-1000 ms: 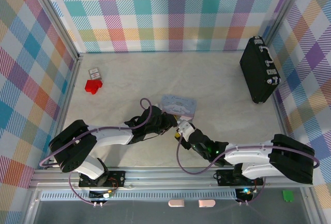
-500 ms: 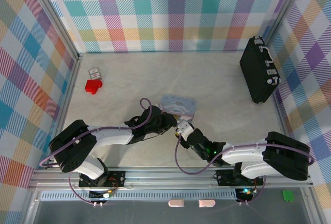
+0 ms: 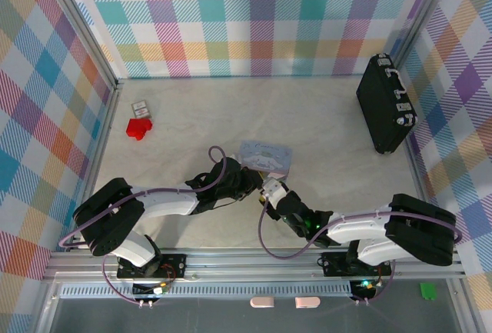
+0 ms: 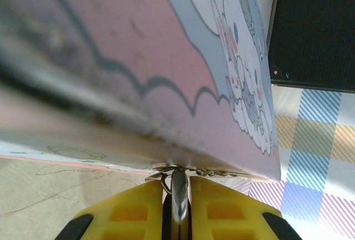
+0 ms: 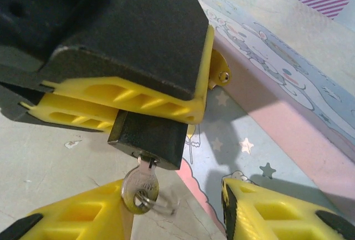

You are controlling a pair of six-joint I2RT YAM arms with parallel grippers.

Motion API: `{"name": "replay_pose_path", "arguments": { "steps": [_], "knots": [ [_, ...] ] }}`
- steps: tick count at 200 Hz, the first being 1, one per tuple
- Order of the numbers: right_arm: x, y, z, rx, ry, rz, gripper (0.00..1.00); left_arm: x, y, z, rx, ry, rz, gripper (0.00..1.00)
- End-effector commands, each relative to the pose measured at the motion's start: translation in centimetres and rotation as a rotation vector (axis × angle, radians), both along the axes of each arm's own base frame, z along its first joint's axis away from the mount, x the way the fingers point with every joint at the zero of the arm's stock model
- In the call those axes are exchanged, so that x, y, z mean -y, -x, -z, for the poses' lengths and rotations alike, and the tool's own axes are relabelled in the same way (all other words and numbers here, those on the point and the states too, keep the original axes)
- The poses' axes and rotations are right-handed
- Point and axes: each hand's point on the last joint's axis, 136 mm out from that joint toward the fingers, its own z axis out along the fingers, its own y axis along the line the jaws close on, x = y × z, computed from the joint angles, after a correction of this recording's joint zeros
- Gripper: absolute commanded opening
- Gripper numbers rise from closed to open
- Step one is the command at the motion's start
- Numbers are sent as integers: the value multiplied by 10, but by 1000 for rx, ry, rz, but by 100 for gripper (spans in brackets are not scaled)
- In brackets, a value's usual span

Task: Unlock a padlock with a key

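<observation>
Judging from its dark blocky body and silvery metal part, we take the padlock (image 5: 152, 134) for a small, stiff, fairly dense thing with smooth faces that could twist out of a loose hold, so the flat sides of the body are the place to clamp it. The left pincer (image 4: 177, 187) does otherwise: its yellow fingers (image 5: 127, 104) are closed on the shackle, holding it at the near lower edge of the pale blue tin (image 5: 288, 112) (whether lock and tin touch we cannot tell), some way above the table (image 5: 44, 157). The key (image 5: 140, 187) sits in the keyhole at the end of the lock away from the tin, its round head and thin ring hanging free. It looks thin, hard and slick, and we judge that a turn needs a firm squeeze across the broad faces of the head, not on the ring. The right pincer (image 5: 175, 195) stands open and grips nothing, one finger just beside the key head and the other well apart, on the tin's side. Room is tight: the tin's wall lies just behind the lock, and the two pincers nearly meet, so any twist should run about the key's own axis. Away from the tin the table opens out, with the black case (image 3: 387, 114) far to its right and the red block (image 3: 138, 128) far to its left.
</observation>
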Motion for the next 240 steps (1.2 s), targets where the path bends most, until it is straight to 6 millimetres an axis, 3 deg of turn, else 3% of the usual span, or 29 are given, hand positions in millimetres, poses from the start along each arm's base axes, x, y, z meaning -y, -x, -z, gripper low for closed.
{"name": "replay_pose_path", "arguments": {
  "steps": [1, 74, 114, 172, 208, 240],
  "knots": [
    [-10, -7, -20, 30, -75, 31, 46, 12, 0, -16, 43, 40, 28, 0],
    [-13, -9, -22, -9, -144, 67, 31, 11, 0, -14, 43, 37, 28, 0],
    [-4, -5, -8, -137, -213, 88, 16, 8, 1, -15, 52, 29, 26, 0],
    [-10, 9, -1, -349, -366, 34, 6, 7, -5, -18, 94, 7, 45, 0],
    [-9, 11, 8, -379, -345, 45, 11, 5, -8, -12, 103, -52, 51, 0],
    [-5, 11, 11, -389, -317, 64, 30, -6, -8, -4, 120, -183, 80, 0]
  ]
}}
